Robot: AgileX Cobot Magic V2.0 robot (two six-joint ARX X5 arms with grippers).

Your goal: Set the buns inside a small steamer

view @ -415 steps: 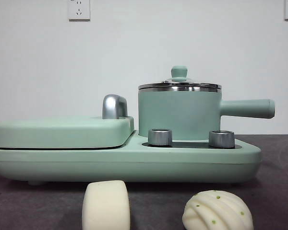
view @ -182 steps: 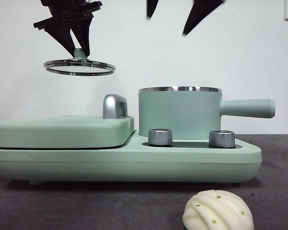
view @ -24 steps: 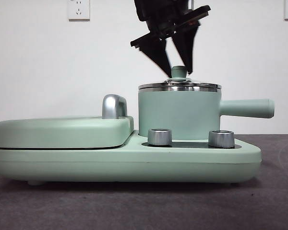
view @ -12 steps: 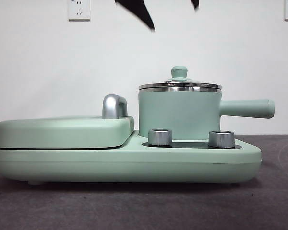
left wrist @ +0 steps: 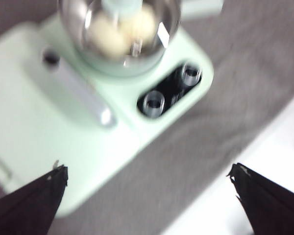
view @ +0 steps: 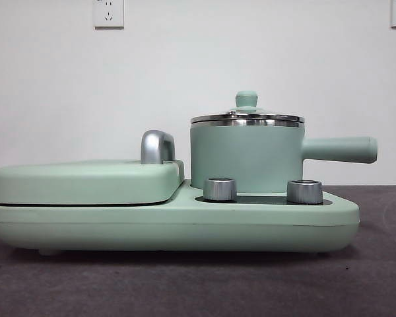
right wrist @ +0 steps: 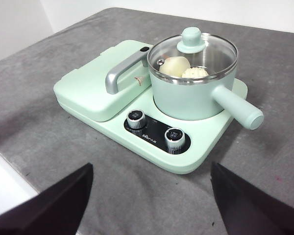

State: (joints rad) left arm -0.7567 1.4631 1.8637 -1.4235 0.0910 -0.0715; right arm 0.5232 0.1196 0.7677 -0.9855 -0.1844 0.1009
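The black jaw tips seen at the top of the front view half a second ago are gone. Both buns lie inside the small steamer, under its glass lid, at the appliance's knob end. The left gripper and right gripper hang apart from it, jaws spread wide, holding nothing.

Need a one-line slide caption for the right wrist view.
Both buns sit inside the lidded small steamer; right end effector open.

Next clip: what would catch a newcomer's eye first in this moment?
The mint-green small steamer sits on the right half of a matching cooker base, its glass lid on. Through the lid, both buns show inside, side by side. Both grippers, left and right, hang open, well clear of the appliance.
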